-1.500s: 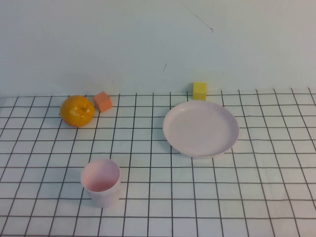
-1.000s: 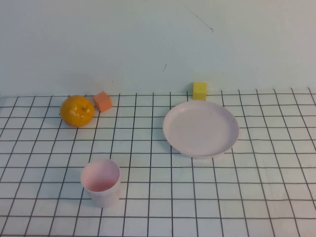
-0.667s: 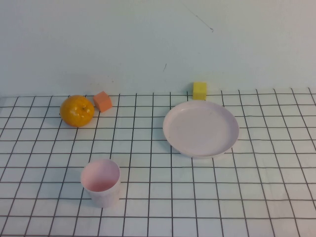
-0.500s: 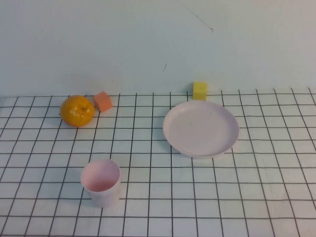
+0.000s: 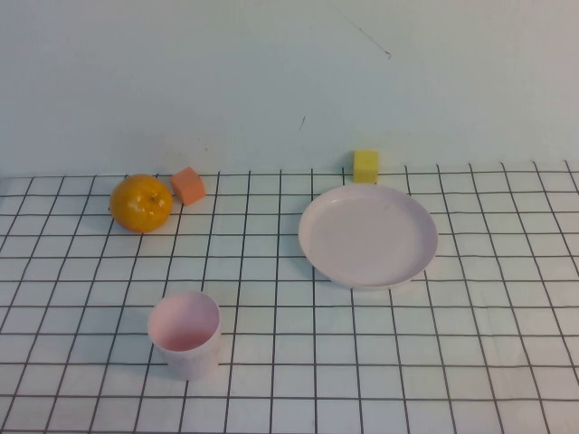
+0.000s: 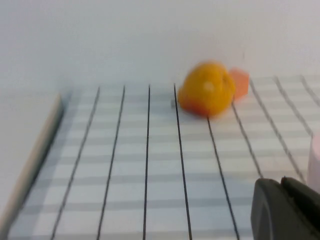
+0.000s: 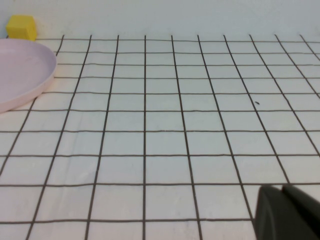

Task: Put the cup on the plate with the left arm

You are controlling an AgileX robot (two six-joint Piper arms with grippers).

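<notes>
Mostly white gridded tabletop (image 5: 470, 344) w/ pale wall (image 5: 271, 81) behind; both end effectors shut, holding nothing.

**Cup and plate apart on the grid cloth**

The cup (image 5: 185, 333), a small pale pink tumbler without a handle, stood upright and empty, mouth open upward, its inside pinker than its wall. The plate (image 5: 368, 235), round, shallow and pale pink with a raised rim, lay flat and bare at about two o'clock from the cup, well apart from it.
</notes>
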